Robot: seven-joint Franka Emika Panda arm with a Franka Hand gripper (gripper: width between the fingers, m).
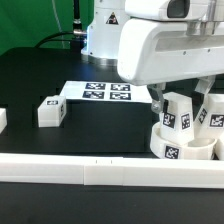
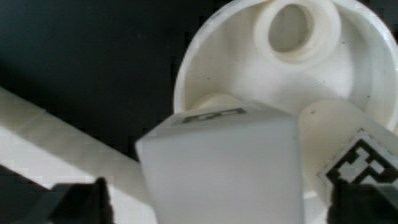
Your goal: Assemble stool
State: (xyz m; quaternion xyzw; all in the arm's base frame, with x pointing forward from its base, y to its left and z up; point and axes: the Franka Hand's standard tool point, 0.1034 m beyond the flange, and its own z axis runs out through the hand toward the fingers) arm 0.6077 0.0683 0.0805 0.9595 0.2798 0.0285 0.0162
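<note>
The round white stool seat (image 1: 186, 151) lies on the table at the exterior view's right, by the front rail. Two white legs stand in it: one (image 1: 178, 112) between my fingers, the other (image 1: 213, 116) to its right. A third leg (image 1: 50, 112) lies loose on the table at the left. My gripper (image 1: 181, 100) is open and straddles the standing leg. In the wrist view the leg (image 2: 222, 160) fills the space between the dark fingers (image 2: 75, 203), with a narrow gap on each side. The seat (image 2: 222, 60) shows an empty socket (image 2: 294, 30), and the tagged second leg (image 2: 365, 155) is beside it.
The marker board (image 1: 100, 93) lies flat at the table's middle. A long white rail (image 1: 90, 172) runs along the front edge. A small white piece (image 1: 3, 118) shows at the left edge. The robot's white body (image 1: 170, 40) hangs over the seat.
</note>
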